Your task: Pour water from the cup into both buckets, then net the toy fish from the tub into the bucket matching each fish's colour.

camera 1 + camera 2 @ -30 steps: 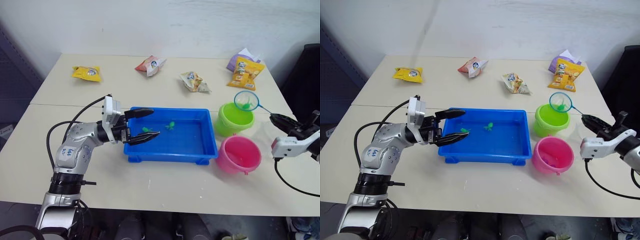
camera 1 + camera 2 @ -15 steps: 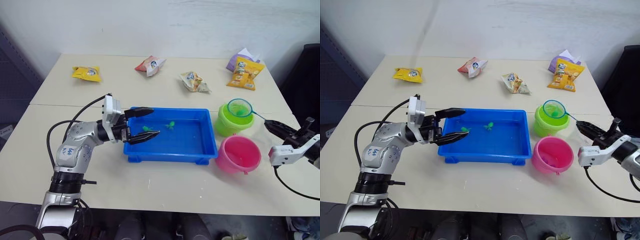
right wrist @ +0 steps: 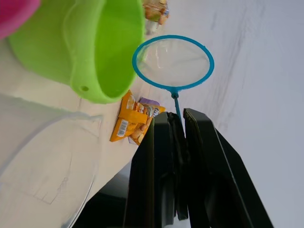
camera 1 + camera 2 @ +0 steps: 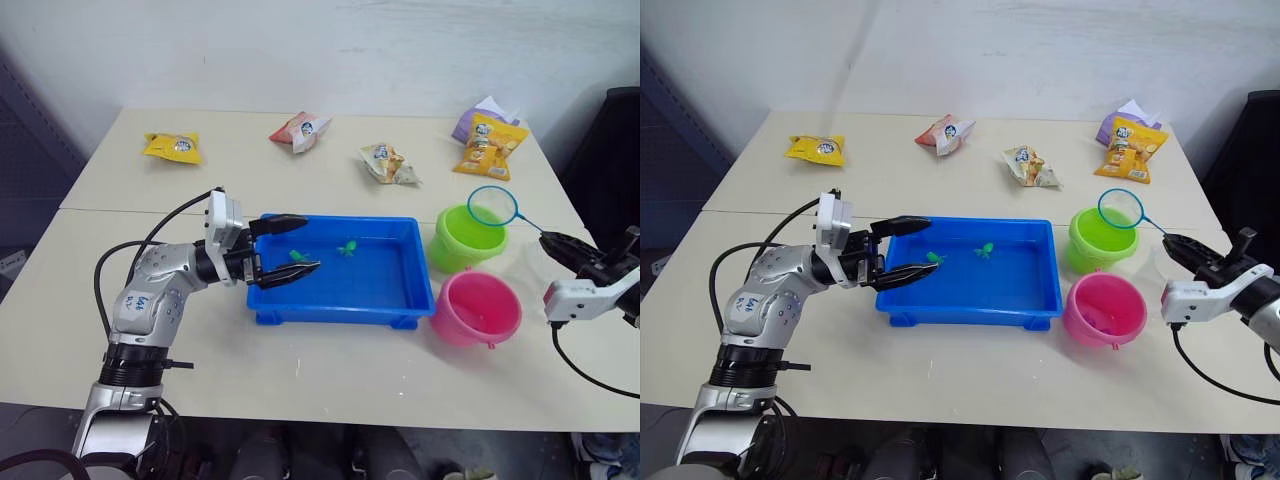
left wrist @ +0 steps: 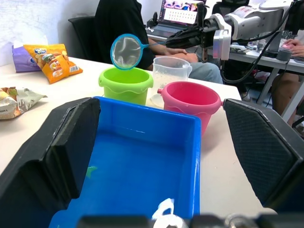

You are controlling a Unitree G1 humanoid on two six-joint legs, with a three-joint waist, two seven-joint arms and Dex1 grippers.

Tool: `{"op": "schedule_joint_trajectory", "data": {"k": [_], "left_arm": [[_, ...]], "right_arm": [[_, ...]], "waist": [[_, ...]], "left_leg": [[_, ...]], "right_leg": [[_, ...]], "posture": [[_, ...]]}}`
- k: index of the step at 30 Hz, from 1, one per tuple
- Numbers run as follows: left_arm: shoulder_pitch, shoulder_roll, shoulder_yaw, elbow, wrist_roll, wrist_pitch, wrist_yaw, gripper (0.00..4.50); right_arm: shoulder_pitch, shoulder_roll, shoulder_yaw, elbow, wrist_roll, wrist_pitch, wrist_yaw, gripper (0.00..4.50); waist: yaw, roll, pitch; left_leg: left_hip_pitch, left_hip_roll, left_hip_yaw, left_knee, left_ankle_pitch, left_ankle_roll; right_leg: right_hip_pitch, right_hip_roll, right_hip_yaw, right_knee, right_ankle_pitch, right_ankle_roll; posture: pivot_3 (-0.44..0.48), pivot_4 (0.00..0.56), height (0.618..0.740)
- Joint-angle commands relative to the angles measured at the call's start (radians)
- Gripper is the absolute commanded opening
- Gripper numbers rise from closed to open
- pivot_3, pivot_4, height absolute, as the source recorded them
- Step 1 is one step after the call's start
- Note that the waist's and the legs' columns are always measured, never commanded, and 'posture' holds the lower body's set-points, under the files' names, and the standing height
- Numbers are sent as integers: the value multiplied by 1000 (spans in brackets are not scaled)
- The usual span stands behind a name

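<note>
The blue tub (image 4: 345,300) holds water and two green toy fish (image 4: 348,247) near its far left part. My left gripper (image 4: 310,244) hangs open over the tub's left end with nothing between its fingers. To the right stand the lime green bucket (image 4: 470,238) and, nearer, the pink bucket (image 4: 478,308). My right gripper (image 3: 179,116) is shut on the net's thin handle. The net's blue hoop (image 4: 492,205) is empty and hovers just above the green bucket's far right rim. The clear cup (image 5: 171,71) stands to the right of the two buckets, toward my right arm.
Several snack packets lie along the table's far side: a yellow one (image 4: 172,146), a red and white one (image 4: 301,129), a pale one (image 4: 390,164) and an orange one (image 4: 484,145). A person (image 5: 118,23) sits at a desk beyond the table's right end.
One second ago the net held a green fish above the green bucket. It then dipped into the bucket and has now risen, empty. My left arm has stayed put.
</note>
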Motion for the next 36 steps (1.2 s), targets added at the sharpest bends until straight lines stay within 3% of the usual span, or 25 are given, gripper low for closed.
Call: {"op": "schedule_joint_trajectory", "data": {"k": [1, 8, 12, 15, 20, 27, 36], "left_arm": [[10, 29, 44, -7, 4, -30, -3, 4461], [54, 76, 89, -5, 4, -42, -5, 4461], [85, 98, 104, -32, -7, -25, -3, 4461], [98, 107, 112, -48, -11, -17, 2, 4461], [123, 117, 120, -74, -10, -10, 7, 4461], [163, 126, 140, -115, -16, -2, 22, 4461], [194, 136, 155, -143, -22, 0, 31, 4461]], "right_arm": [[-3, 16, -11, -163, 411, 96, 269, 0], [-31, 32, 82, -606, 937, 661, 652, 0], [-57, 7, 116, -769, 1189, 1106, 691, 0], [-119, 11, 151, -801, 1256, 1350, 669, 0], [-250, 84, 219, -784, 1272, 1627, 604, 0], [-410, 279, 278, -668, 1193, 1799, 513, 0], [-476, 464, 292, -546, 996, 1682, 450, 0]], "waist": [[-1, 0, 0], [3, 0, 0], [7, 0, 0], [7, 0, 0], [4, 0, 0], [1, 0, 0], [3, 0, 0]], "left_leg": [[0, 0, 0, 0, 0, 0], [0, 1, -2, 0, -1, 1], [-1, 1, -4, 0, -2, 4], [-2, 0, -5, 1, -3, 6], [-3, -1, -5, 1, -3, 6], [-3, 0, -4, 0, -3, 5], [-5, -1, -4, 0, -3, 6]], "right_leg": [[0, 0, 0, 0, 0, 0], [1, -1, -1, 0, 0, 0], [1, -2, -3, -1, 0, 0], [1, -5, -4, -2, 0, 0], [1, -5, -4, -3, 0, 0], [-1, -5, -4, -1, 0, 0], [-2, -5, -5, -3, 0, 0]], "posture": [[0, 150, 738], [0, 150, 738], [0, 150, 738], [0, 150, 738], [0, 150, 738], [0, 150, 738], [0, 150, 738]]}}
